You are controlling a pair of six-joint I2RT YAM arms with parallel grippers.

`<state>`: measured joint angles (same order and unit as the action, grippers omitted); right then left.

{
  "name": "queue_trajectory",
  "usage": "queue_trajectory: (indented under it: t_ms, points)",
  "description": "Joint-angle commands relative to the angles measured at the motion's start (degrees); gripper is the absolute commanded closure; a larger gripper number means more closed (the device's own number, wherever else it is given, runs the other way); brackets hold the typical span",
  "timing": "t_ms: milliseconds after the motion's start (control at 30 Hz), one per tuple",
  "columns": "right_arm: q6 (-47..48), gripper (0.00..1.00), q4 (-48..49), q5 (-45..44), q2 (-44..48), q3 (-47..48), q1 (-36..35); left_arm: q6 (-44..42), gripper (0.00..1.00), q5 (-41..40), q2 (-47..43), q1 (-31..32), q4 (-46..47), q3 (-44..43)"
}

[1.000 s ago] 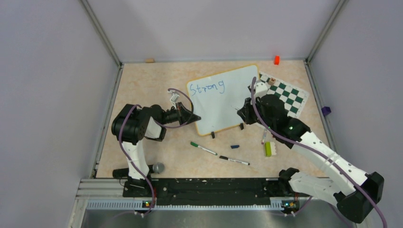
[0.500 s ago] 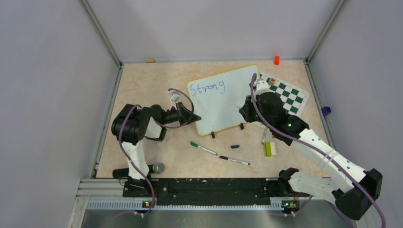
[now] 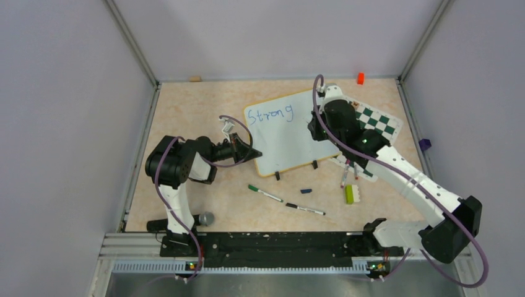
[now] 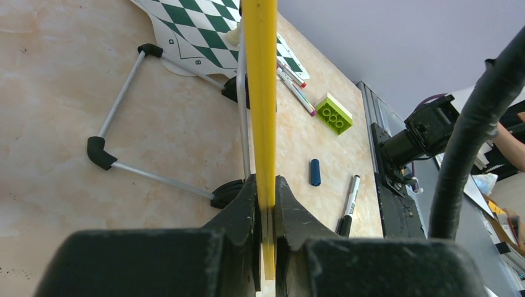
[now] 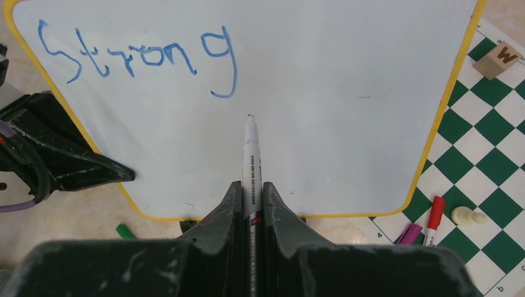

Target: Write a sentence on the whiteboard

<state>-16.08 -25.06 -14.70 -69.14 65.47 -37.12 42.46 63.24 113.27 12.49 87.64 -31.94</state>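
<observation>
The whiteboard stands tilted on its black feet mid-table, white with a yellow rim. One blue word, "Strong", is on its upper left; it also shows in the right wrist view. My left gripper is shut on the board's lower left rim, seen edge-on as a yellow strip in the left wrist view. My right gripper is over the board's right part, shut on a white marker whose tip points at blank board below and right of the "g".
A checkered chessboard lies right of the board, with a wooden block, a pale chess piece and red and purple markers. A green marker, a blue cap, a black marker and a green brick lie in front.
My right arm has swung up and away over the board, carrying the marker from the board's lower right edge toward its upper right part. The left gripper and board have not moved.
</observation>
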Motion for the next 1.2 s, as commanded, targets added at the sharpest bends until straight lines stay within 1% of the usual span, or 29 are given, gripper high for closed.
queue_trajectory:
  t_ms: [0, 167, 267, 300, 533, 700, 1033, 1167]
  points:
    - [2.4, 1.0, 0.2, 0.2, -2.1, 5.5, 2.8, -3.4, 1.0, 5.4, 0.7, 1.1, 5.1, -0.8]
    - [5.0, 1.0, -0.7, 7.9, -5.0, 8.8, 8.3, -2.7, 1.0, 5.5, 1.1, 1.1, 5.1, -1.1]
    - [4.6, 1.0, -0.4, 14.0, -6.5, 9.7, 11.3, -2.4, 1.0, 5.6, 0.9, 1.1, 5.1, -1.0]
    - [4.6, 1.0, -0.2, 14.4, -7.1, 10.0, 11.7, -2.4, 1.0, 5.7, 0.8, 1.1, 5.0, -1.0]
    - [5.8, 1.0, 0.5, 14.3, -10.4, 11.6, 11.9, -2.0, 1.0, 6.2, 1.2, 1.2, 5.1, -1.3]
    - [6.2, 1.0, 2.4, 14.4, -10.3, 10.8, 11.9, -1.2, 1.0, 6.4, 1.1, 1.2, 5.1, -1.4]
    - [6.7, 1.0, 1.5, 10.4, -12.4, 12.7, 11.8, -1.5, 1.0, 6.4, 1.3, 1.2, 5.1, -1.3]
    - [6.6, 1.0, 2.2, 10.5, -12.8, 12.7, 12.2, -1.6, 1.0, 6.4, 1.6, 1.2, 5.0, -1.5]
